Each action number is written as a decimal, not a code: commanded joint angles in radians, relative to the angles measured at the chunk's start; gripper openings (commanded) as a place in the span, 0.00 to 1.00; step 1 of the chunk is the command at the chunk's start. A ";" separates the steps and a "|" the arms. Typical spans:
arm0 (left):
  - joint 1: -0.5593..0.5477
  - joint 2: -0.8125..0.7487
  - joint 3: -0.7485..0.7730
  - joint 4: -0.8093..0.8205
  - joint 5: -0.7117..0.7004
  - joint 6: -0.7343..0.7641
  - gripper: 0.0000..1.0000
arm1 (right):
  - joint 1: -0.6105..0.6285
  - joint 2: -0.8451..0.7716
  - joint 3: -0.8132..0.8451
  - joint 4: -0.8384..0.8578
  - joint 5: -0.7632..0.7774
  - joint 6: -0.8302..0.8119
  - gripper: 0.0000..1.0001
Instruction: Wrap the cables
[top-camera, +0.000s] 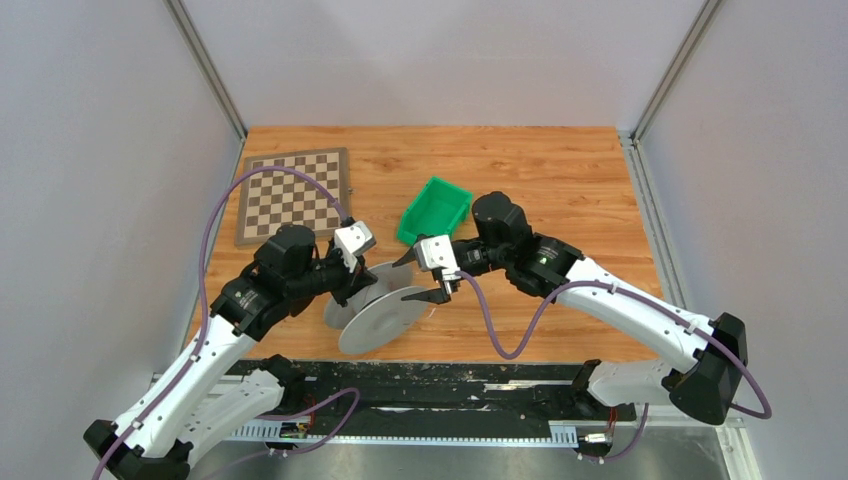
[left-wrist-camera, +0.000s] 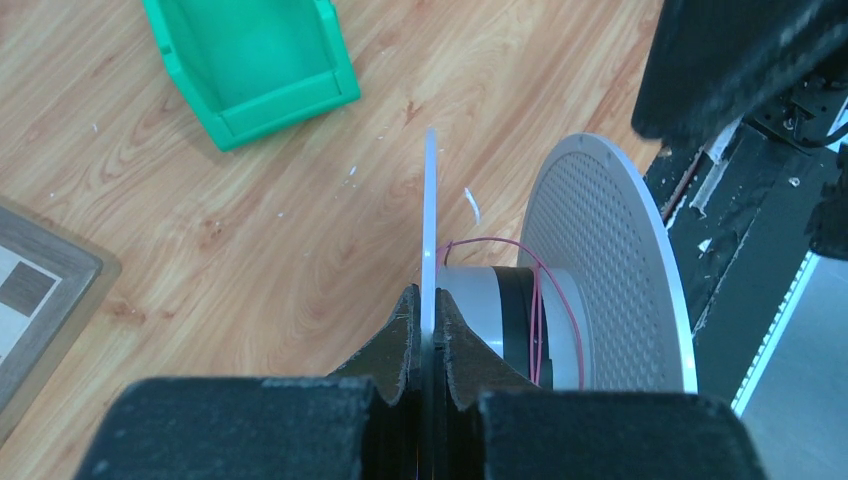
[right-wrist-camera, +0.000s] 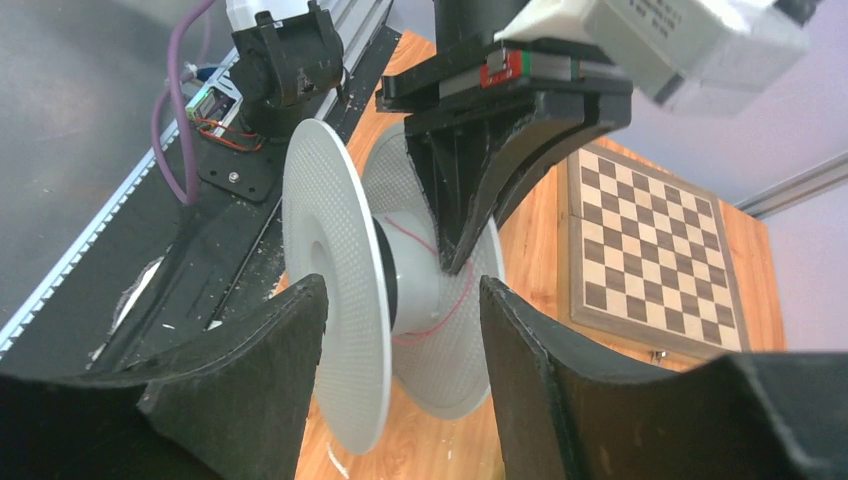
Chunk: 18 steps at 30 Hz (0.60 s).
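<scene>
The pale grey two-disc spool (top-camera: 385, 312) is held up above the wooden table by my left gripper. A thin pink wire (left-wrist-camera: 540, 300) loops loosely round its grey hub (left-wrist-camera: 480, 305). My left gripper (top-camera: 360, 283) is shut on the rim of the far disc (left-wrist-camera: 430, 210), as the left wrist view (left-wrist-camera: 428, 300) shows. My right gripper (top-camera: 420, 280) is open at the spool's right side. In the right wrist view (right-wrist-camera: 400, 300) its fingers stand wide apart with the near disc (right-wrist-camera: 335, 300) and the wire (right-wrist-camera: 440, 315) showing between them. I cannot tell if they touch the spool.
A green bin (top-camera: 435, 210) lies just behind the spool. A chessboard (top-camera: 295, 193) sits at the back left. A black rail (top-camera: 420, 385) runs along the table's near edge. Grey walls close in both sides.
</scene>
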 joint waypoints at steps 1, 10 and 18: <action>0.004 0.000 0.073 0.042 0.043 0.028 0.00 | 0.049 0.015 0.037 -0.092 0.017 -0.105 0.59; 0.004 0.022 0.085 0.052 0.058 0.059 0.00 | 0.115 0.053 0.028 -0.134 0.121 -0.134 0.58; 0.003 -0.012 0.043 0.095 0.095 0.090 0.00 | 0.139 0.094 0.042 -0.133 0.169 -0.124 0.43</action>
